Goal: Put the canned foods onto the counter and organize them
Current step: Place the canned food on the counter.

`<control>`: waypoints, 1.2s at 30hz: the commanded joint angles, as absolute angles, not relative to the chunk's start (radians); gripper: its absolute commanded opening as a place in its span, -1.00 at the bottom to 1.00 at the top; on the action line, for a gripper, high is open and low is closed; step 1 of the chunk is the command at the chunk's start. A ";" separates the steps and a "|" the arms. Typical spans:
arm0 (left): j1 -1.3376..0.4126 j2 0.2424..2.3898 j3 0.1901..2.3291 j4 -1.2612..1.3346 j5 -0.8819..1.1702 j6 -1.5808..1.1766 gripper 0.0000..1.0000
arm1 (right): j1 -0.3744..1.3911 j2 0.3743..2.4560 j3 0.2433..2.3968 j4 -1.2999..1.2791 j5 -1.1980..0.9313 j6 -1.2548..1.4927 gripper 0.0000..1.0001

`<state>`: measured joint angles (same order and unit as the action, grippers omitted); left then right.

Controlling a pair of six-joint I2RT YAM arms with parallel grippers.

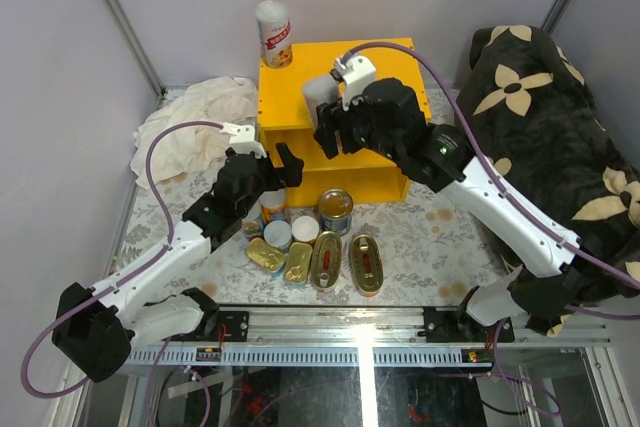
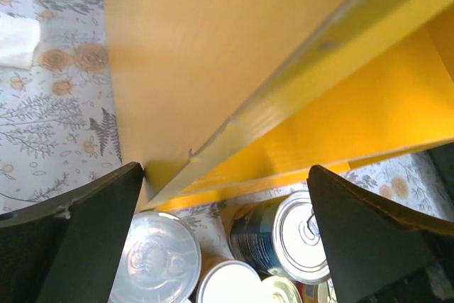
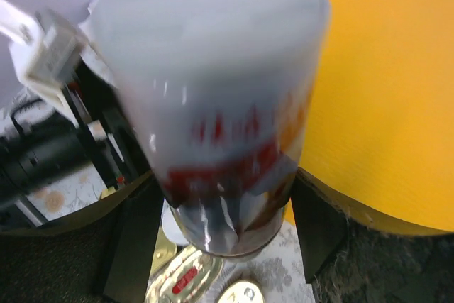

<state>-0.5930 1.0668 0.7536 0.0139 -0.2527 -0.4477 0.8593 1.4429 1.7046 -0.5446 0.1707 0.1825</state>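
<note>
Top view: right gripper (image 1: 330, 129) is clamped on a tall white-lidded cylindrical tin with a red label (image 1: 320, 95), at the front left of the flat top of the bright yellow wooden shelf-unit counter (image 1: 392, 75). Cannot tell whether the tin's base touches the top. A second tall white tin (image 1: 273, 35) stands upright at the counter's back left corner. Left gripper (image 1: 272, 169) is spread wide and empty, near the counter's lower left front. On the floral floor before the counter are a blue-labelled steel can (image 1: 335, 209), several white-lidded tins (image 1: 305, 229) and four flat gold fish tins (image 1: 326, 259), close together. Left wrist view: both fingers are well apart with only the shelf edge between them. The part of the shelf that shows holds no tin. The steel can's pull-tab lid lies below. Right wrist view: the tin is blurred and fills the gap between both pads, which grip it low on its body. Judgement: the tins are rigid, smooth-walled and likely weighty if full, so slip is the risk. Take cylinders across mid-body. Flat tins offer only low edges, so take them across the short width.
</note>
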 commanded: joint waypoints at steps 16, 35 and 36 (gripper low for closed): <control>-0.604 1.102 0.833 -0.050 -0.190 -0.459 0.99 | 0.728 1.743 2.141 -0.395 0.194 0.125 -0.68; -0.604 1.143 0.841 -0.048 -0.181 -0.445 0.99 | 0.698 1.736 2.169 -0.503 0.191 0.061 0.99; -0.604 1.141 0.843 -0.051 -0.176 -0.442 0.99 | 0.693 1.761 2.224 -0.527 0.189 0.057 0.99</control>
